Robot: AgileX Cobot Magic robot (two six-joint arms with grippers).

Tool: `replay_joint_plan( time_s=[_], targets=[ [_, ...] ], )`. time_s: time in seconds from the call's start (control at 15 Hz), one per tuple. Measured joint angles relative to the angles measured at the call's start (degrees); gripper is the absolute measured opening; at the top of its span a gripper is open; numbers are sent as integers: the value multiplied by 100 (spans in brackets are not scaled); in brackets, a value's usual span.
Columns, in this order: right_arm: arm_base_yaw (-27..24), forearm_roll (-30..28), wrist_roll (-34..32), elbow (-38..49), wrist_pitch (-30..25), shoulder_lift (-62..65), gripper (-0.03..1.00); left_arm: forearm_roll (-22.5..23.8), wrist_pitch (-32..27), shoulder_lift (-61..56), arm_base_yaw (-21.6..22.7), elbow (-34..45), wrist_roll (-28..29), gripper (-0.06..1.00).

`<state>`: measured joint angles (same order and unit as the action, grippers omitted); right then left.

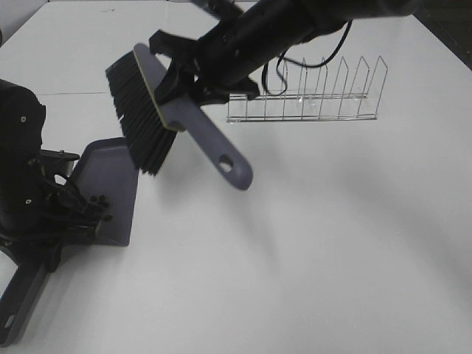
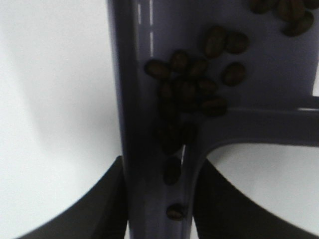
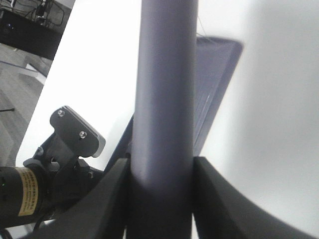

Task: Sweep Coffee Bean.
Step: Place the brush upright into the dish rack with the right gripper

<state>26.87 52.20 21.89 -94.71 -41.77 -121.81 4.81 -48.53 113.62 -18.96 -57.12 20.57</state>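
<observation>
The purple-grey dustpan (image 1: pixel 110 184) rests on the white table at the left. The coffee beans (image 1: pixel 99 200) lie as a small dark cluster inside it near the handle. In the left wrist view the beans (image 2: pixel 192 82) gather where the pan meets its handle (image 2: pixel 154 199). My left gripper (image 1: pixel 63 232) is shut on that handle. My right gripper (image 1: pixel 186 82) is shut on the brush handle (image 3: pixel 164 99) and holds the brush (image 1: pixel 140 110) tilted in the air above the pan's far edge, black bristles pointing down-left. The dustpan (image 3: pixel 217 79) also shows in the right wrist view.
A clear wire dish rack (image 1: pixel 310 96) stands at the back, right of the middle, with a black cable in front of it. The white table (image 1: pixel 317 251) extends to the right and front. The dustpan handle's end (image 1: pixel 16 313) reaches the front left edge.
</observation>
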Motion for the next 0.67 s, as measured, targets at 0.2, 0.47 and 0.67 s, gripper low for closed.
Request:
replay_joint_plan(
  time_s=[0.2, 0.47, 0.67],
  targets=[
    [-401, -1140, -407, 0, -212, 859, 36, -23, -34, 0, 74, 0, -120, 33],
    [-693, -3678, -1541, 74, -1409, 1742, 36, -23, 23, 0, 92, 0, -344, 33],
    [-693, -4859, -2189, 642, -1513, 2126, 36, -80, 63, 0, 92, 0, -435, 33]
  ],
)
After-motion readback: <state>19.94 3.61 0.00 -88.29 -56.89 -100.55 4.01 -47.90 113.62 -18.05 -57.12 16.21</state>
